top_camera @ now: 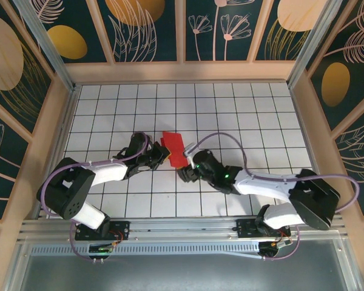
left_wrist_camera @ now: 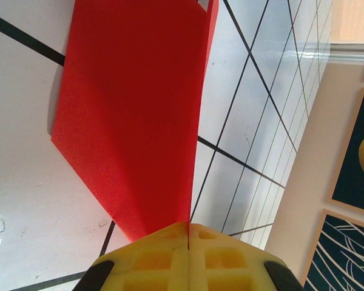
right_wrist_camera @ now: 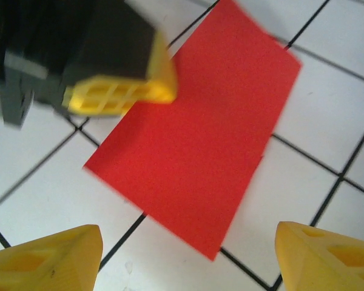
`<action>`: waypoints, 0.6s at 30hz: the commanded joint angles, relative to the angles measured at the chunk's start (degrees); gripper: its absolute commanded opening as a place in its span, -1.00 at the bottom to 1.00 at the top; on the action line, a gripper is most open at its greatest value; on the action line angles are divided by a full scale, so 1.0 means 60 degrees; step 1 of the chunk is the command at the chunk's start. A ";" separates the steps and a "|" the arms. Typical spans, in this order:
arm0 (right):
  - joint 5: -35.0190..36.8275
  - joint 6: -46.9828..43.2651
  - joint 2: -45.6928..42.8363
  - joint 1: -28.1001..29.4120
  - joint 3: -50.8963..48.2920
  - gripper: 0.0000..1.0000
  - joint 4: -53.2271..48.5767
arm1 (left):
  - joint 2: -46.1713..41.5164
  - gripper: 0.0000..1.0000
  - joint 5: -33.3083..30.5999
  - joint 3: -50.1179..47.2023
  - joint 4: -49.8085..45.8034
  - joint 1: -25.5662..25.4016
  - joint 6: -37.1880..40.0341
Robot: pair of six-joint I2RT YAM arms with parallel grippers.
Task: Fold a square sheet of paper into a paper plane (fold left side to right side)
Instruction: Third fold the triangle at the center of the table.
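Square sheet of paper (top_camera: 174, 150), long axis near-to-far, left tool (left_wrist_camera: 188, 233) clamping it, right tool (right_wrist_camera: 188, 257) apart.

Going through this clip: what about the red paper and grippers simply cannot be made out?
1. Top external: red paper is tiny, partly covered by left gripper and right gripper; creases unreadable.
2. Left wrist: paper's far end cut off by the frame top; shut fingers hide the pinched corner.
3. Right wrist: left gripper, blurred, covers one edge of the paper.
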 commanded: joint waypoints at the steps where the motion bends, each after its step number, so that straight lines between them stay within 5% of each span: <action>1: 0.1615 -0.0940 0.0890 0.0634 0.0407 0.50 0.0309 | 0.0006 -1.00 0.0051 0.0060 0.0231 -0.0046 -0.0377; 10: 0.2368 -0.1537 0.2277 0.0981 0.1299 0.50 0.0929 | 0.0091 -1.00 0.0204 0.0045 0.0233 -0.0056 -0.0232; 18: 0.2196 -0.1628 0.2797 0.0983 0.1894 0.12 0.0655 | 0.0166 -1.00 0.0221 0.0042 0.0088 -0.0056 -0.0078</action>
